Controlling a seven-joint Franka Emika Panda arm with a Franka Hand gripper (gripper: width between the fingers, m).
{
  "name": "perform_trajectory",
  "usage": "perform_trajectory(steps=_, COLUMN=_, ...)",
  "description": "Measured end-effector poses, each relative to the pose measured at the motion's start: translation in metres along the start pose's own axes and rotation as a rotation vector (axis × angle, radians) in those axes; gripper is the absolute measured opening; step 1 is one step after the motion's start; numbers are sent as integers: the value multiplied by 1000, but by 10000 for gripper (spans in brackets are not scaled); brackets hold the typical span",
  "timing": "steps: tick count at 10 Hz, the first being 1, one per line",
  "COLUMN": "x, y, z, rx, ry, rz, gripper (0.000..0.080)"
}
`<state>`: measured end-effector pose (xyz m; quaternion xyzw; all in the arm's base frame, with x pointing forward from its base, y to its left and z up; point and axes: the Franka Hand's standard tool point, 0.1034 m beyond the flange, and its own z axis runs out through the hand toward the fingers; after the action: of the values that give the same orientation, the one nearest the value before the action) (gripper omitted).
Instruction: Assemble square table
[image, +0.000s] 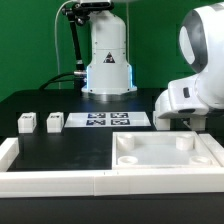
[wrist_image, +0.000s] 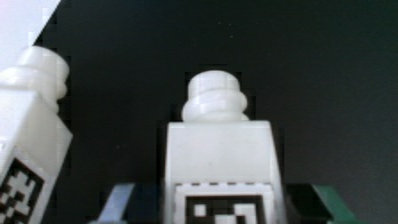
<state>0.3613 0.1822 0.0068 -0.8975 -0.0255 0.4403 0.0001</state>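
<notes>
Gripper (wrist_image: 221, 203) flanking blocky white leg (wrist_image: 222, 148), knobbed tip, contact unclear

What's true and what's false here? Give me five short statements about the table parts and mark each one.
1. The square top lies flat, rimmed side up. True.
2. A leg already stands in the square top. False: none does.
3. Two legs stand at the exterior view's left of the marker board. True.
4. Nothing is between the jaws. False: a leg stands between them.
5. The wrist view shows one leg only. False: a second leg stands beside it.
</notes>
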Motion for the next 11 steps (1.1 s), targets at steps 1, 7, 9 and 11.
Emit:
perform_trajectory(steps=1, x=0, y=0, z=0, rx=0, ry=0, rz=0, gripper=284)
perform_trajectory(steps=7, x=-38, y=33, z=-65, rx=36, ry=-11, rz=-7, gripper=285)
perform_trajectory(steps=9, x=-46, y=35, z=-74, rx=32, ry=16, rz=-4, gripper=285)
perform_trajectory(steps=11, x=-36, y=33, z=-79, rx=41, ry=104, rz=-2, gripper=285)
